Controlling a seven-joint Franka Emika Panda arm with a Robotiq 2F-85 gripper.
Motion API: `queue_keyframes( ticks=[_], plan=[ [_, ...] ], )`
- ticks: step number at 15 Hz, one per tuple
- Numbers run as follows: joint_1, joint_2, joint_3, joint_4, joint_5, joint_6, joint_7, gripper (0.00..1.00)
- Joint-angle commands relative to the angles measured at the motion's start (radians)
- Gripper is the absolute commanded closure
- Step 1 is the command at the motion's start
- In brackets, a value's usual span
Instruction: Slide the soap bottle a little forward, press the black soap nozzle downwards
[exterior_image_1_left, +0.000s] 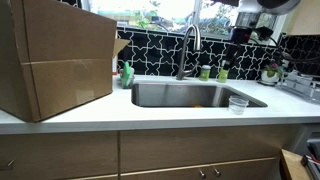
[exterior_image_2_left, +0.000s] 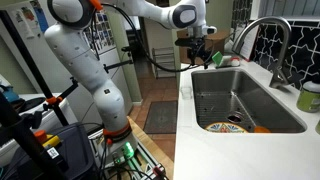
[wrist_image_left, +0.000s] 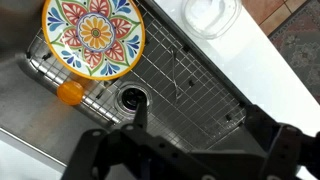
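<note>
A green soap bottle (exterior_image_1_left: 127, 73) stands on the white counter at the sink's back left corner, beside the cardboard box; its nozzle is too small to make out. My gripper (exterior_image_1_left: 241, 32) hangs high over the right end of the sink, far from the bottle. In an exterior view the gripper (exterior_image_2_left: 197, 45) is above the counter edge near the sink. In the wrist view the gripper (wrist_image_left: 200, 130) looks straight down into the sink with its dark fingers spread apart and nothing between them. The bottle does not show in the wrist view.
A steel sink (exterior_image_1_left: 150, 96) holds a wire rack (wrist_image_left: 190, 80), a colourful plate (wrist_image_left: 93, 35) and an orange ball (wrist_image_left: 70, 92). A clear plastic cup (exterior_image_1_left: 238, 103) stands on the front right rim. A faucet (exterior_image_1_left: 187, 50), green cups (exterior_image_1_left: 204, 73) and a large cardboard box (exterior_image_1_left: 55, 55) are nearby.
</note>
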Motion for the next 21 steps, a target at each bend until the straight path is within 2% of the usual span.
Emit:
queue_keyframes(
  ticks=[1,7,8,10,14,18,19,21],
  plan=[
    [-0.008,0.001,0.006,0.003,0.002,-0.003,-0.002,0.00],
    [-0.008,0.001,0.006,0.003,0.002,-0.003,-0.002,0.00],
    [-0.023,0.027,0.004,0.020,-0.014,0.019,0.037,0.00],
    [-0.068,0.100,-0.021,0.093,-0.036,0.049,0.111,0.00],
    [-0.148,0.248,-0.090,0.296,-0.047,0.132,0.147,0.00],
    [-0.208,0.417,-0.138,0.546,-0.022,0.104,0.233,0.00],
    [-0.197,0.318,-0.123,0.424,-0.027,0.127,0.180,0.00],
    [-0.212,0.381,-0.132,0.505,-0.026,0.126,0.202,0.00]
  ],
)
